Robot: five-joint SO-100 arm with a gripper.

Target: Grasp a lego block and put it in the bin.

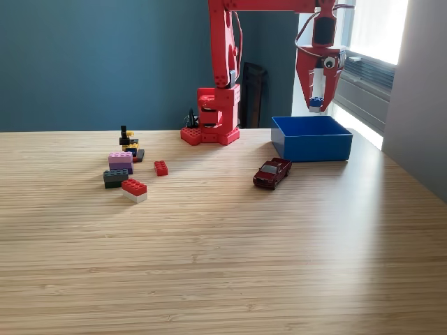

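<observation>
My red gripper (316, 105) hangs pointing down at the exterior view's upper right, directly above the blue bin (311, 146). It is shut on a small blue lego block (316, 102) held between its tips, a short way above the bin's rim. More lego blocks lie on the wooden table at the left: a red one on a white one (134, 188), a small red one (160, 167), a dark grey one (115, 177), a pink and purple stack (121, 160) and a black and yellow piece (128, 142).
A dark red toy car (272, 172) stands on the table just in front of the bin's left corner. The arm's red base (213, 118) is clamped at the table's back edge. A window and a grey wall (419, 105) close off the right side.
</observation>
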